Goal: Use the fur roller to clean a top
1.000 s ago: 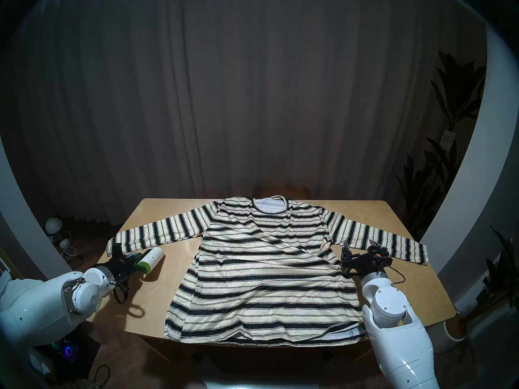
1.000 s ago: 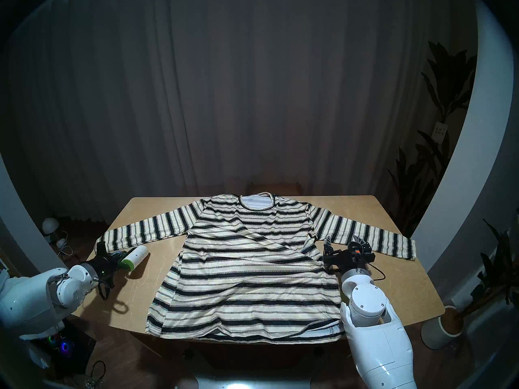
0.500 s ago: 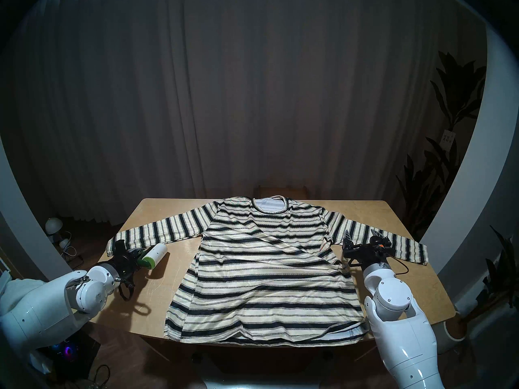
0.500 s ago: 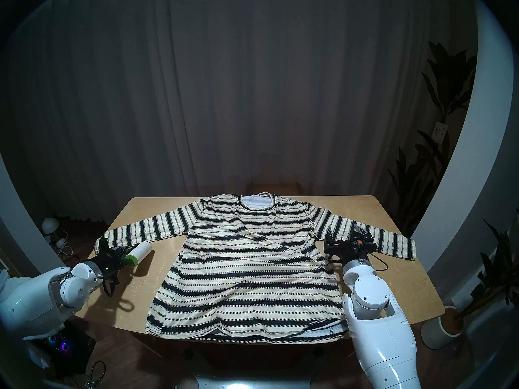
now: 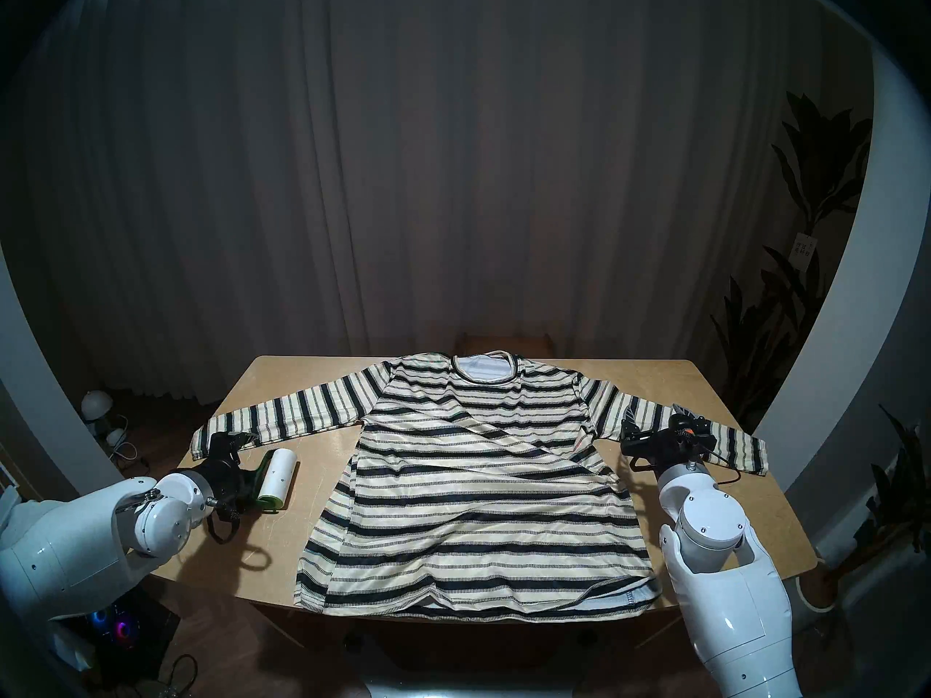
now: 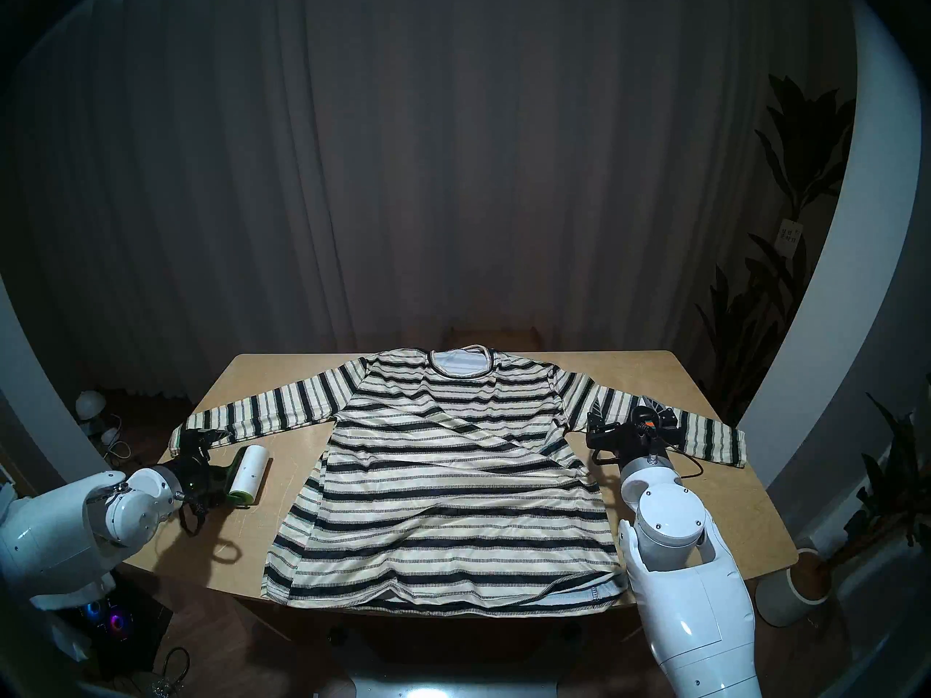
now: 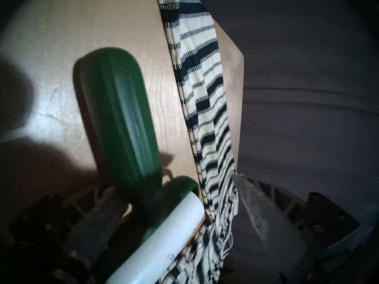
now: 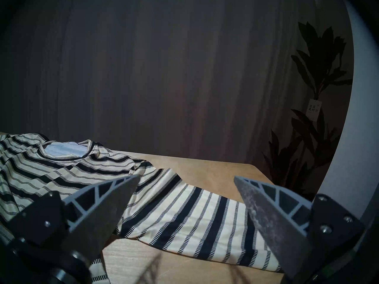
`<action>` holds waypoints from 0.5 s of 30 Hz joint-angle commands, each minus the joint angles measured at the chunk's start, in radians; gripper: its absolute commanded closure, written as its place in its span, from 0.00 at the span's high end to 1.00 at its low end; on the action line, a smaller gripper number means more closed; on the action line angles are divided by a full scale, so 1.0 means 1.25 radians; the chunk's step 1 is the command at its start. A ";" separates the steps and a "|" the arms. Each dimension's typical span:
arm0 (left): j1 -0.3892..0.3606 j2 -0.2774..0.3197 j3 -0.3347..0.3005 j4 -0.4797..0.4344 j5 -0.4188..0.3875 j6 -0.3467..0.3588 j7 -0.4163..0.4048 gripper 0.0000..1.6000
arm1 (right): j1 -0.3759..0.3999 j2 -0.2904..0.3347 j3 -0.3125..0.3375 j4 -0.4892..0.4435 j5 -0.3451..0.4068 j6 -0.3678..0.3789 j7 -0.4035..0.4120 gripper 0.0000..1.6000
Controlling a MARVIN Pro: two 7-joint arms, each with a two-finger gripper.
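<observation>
Your left end effector (image 5: 241, 455) stands half open with the jaws still parting and is letting go of the roller, as far as the dim wrist view lets me say. The fur roller (image 5: 279, 473) lies on the table (image 5: 705, 379) just beside it, on the side toward the middle, between this end effector and the body of the top (image 5: 478, 480), and just under the cuff of the left sleeve. The long axis of its white roll runs near to far, about parallel to the side edge of the top, and its green handle faces the left end effector. So the left arm is much the nearer one. Your right end effector (image 5: 655, 415) is open and empty; it hangs over the right sleeve, well apart from the roller. The top lies flat, with both sleeves spread. You have one roller, one top and two end effectors.
</observation>
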 commanded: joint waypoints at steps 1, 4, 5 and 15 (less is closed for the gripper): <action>0.040 0.052 -0.027 -0.020 -0.029 -0.047 0.019 1.00 | 0.024 -0.010 -0.017 -0.058 -0.003 0.029 -0.005 1.00; 0.056 0.074 -0.036 -0.028 -0.032 -0.065 0.024 1.00 | 0.034 -0.013 -0.029 -0.071 -0.005 0.047 -0.007 1.00; 0.062 0.083 -0.041 -0.032 -0.037 -0.073 0.027 1.00 | 0.037 -0.014 -0.034 -0.075 -0.007 0.052 -0.007 1.00; 0.147 0.148 -0.096 -0.076 -0.001 -0.198 0.049 1.00 | 0.067 -0.012 -0.032 -0.027 0.011 0.067 0.002 1.00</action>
